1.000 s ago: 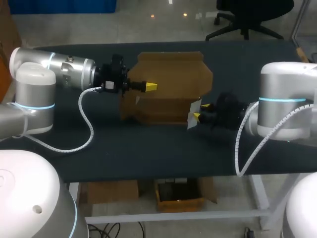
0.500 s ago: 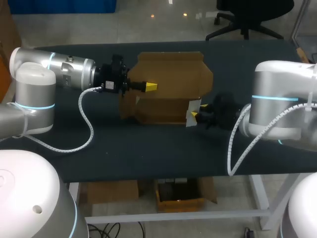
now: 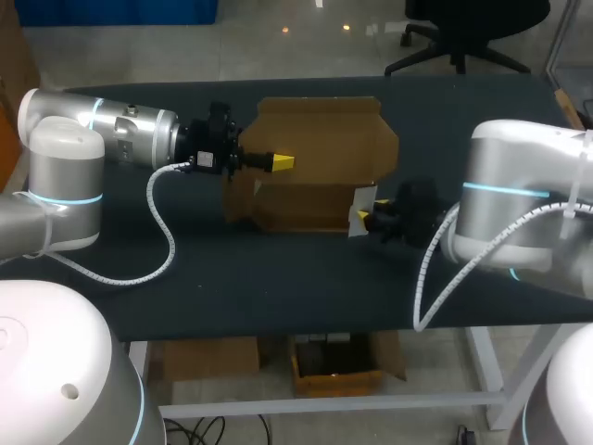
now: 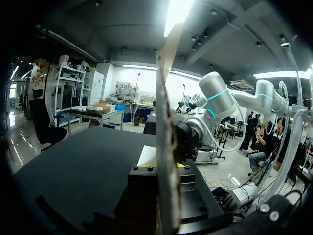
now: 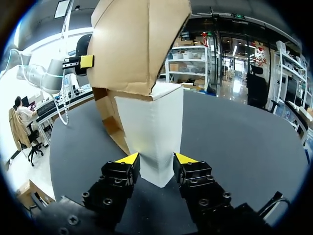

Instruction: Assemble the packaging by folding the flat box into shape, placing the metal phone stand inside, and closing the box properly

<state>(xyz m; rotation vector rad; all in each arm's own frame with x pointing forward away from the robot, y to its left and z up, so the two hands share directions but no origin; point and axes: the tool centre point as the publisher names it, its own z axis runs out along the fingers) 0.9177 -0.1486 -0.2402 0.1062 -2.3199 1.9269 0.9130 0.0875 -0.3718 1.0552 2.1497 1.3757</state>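
The right claw pinches a white piece. Its two yellow tips press on opposite faces of the piece's lower part, and the piece stands upright between them. Just above and behind the piece rises the brown box; one cardboard flap hangs over the piece's top, and a brown wall meets it on the side away from the claw.

The left claw is clamped on an upright panel of the box. It grips high on the side facing the left edge of the worktop.

The box stands partly folded in the middle of the worktop, somewhat nearer the far edge. Its tall back panel is up, and the white piece sits at its near right corner. The two claws hold it from opposite sides, well apart from each other.

The head view shows only one yellow tip of the left claw, and the white piece is just a small pale patch there. The left wrist view shows the gripped panel edge-on, running up between the black finger blocks, with the right arm beyond it. The right wrist view alone shows both tips touching the white piece. It also shows the left claw far off beside the brown flap.
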